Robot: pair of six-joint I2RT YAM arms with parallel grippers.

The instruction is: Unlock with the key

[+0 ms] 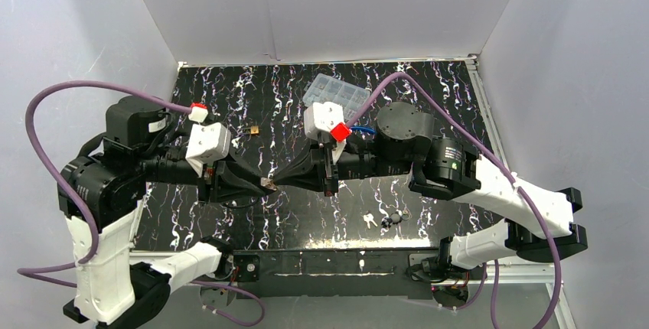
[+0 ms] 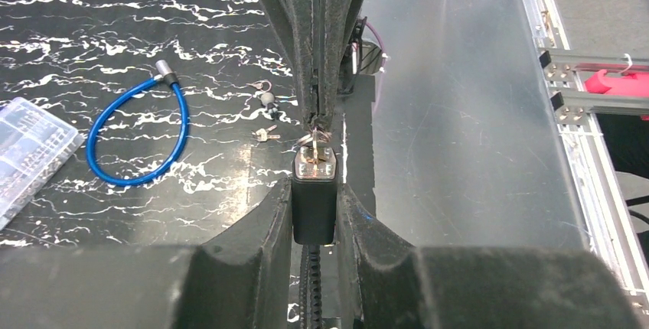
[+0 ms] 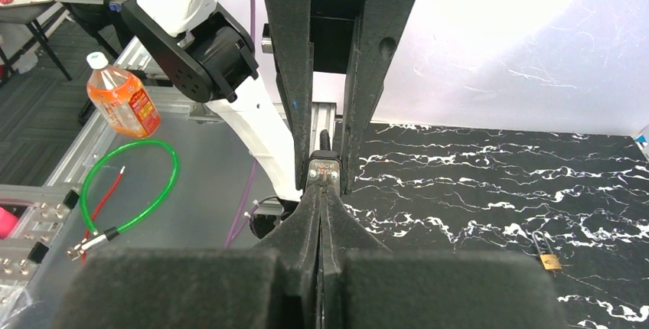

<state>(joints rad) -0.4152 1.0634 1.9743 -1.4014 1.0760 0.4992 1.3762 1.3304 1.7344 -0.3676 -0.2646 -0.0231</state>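
Left wrist view: left gripper (image 2: 314,218) grasps the padlock (image 2: 314,191), right gripper (image 2: 317,118) pinches the key (image 2: 316,149), apparently inserted; turning it probably remains.

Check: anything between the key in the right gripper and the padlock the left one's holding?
Nothing visible. The right gripper is shut on the key, which meets the silver face of the padlock clamped in the left gripper. Whether it's seated in the keyway can't be told.
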